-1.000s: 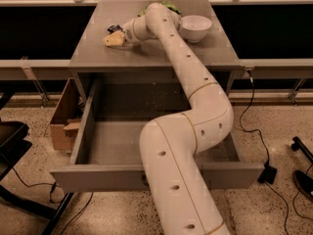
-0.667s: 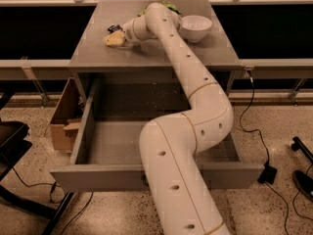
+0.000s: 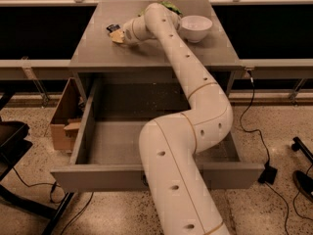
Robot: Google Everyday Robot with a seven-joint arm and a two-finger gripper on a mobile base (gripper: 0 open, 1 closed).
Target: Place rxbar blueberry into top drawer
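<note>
The rxbar blueberry [image 3: 112, 28], a small dark bar, lies on the grey counter top [image 3: 98, 53] toward its back left. My gripper [image 3: 117, 35] is right at the bar, reaching in from the right, and partly covers it. The top drawer [image 3: 107, 143] stands pulled out below the counter, with a speckled grey inside and nothing visible in the part that shows. My white arm crosses over the drawer's middle and right side and hides the handle on its front panel [image 3: 93, 178].
A white bowl [image 3: 196, 27] stands at the counter's back right, with a green chip bag [image 3: 169, 6] behind my arm. A cardboard box [image 3: 62, 122] sits left of the drawer. A black chair base [image 3: 14, 146] is at far left. Cables [image 3: 254, 126] run on the floor at right.
</note>
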